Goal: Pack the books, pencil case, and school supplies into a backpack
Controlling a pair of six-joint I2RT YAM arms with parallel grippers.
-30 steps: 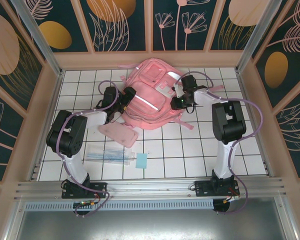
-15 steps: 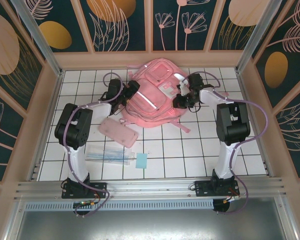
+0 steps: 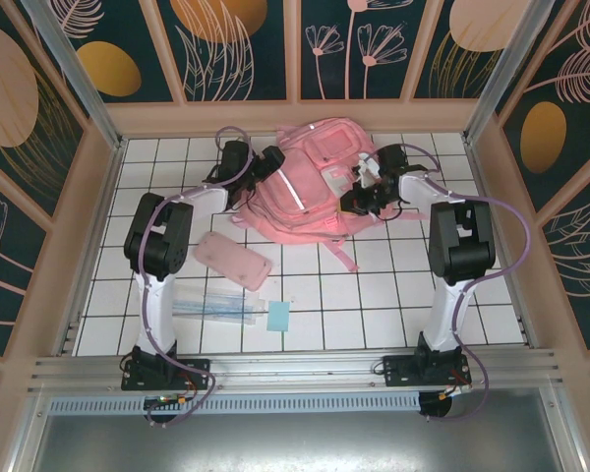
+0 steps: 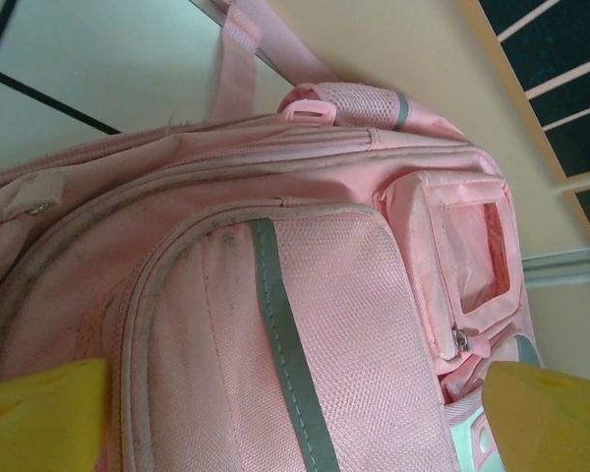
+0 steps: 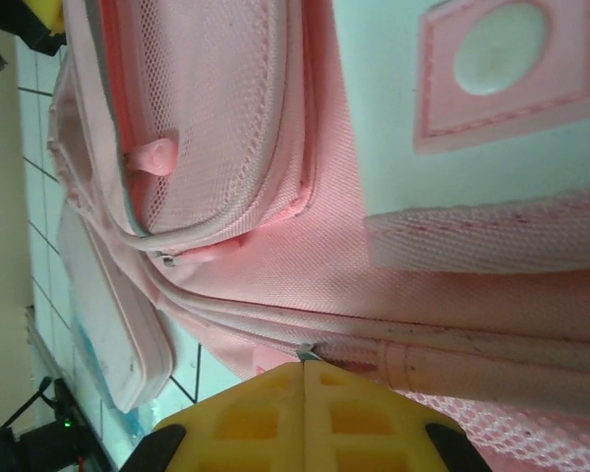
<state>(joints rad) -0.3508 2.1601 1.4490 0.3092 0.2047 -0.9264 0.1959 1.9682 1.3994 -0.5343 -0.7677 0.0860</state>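
pink backpack (image 3: 310, 187) between left gripper (image 3: 272, 161), jaws wide apart, and right gripper (image 5: 305, 368), clenched tight at its zipper seam

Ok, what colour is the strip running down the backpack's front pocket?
Grey, slightly shiny strip on the pink backpack; clearest in the left wrist view.

Black-and-white arms (image 3: 149, 305), purple cables (image 3: 521, 221), yellow fingers (image 5: 265, 418)
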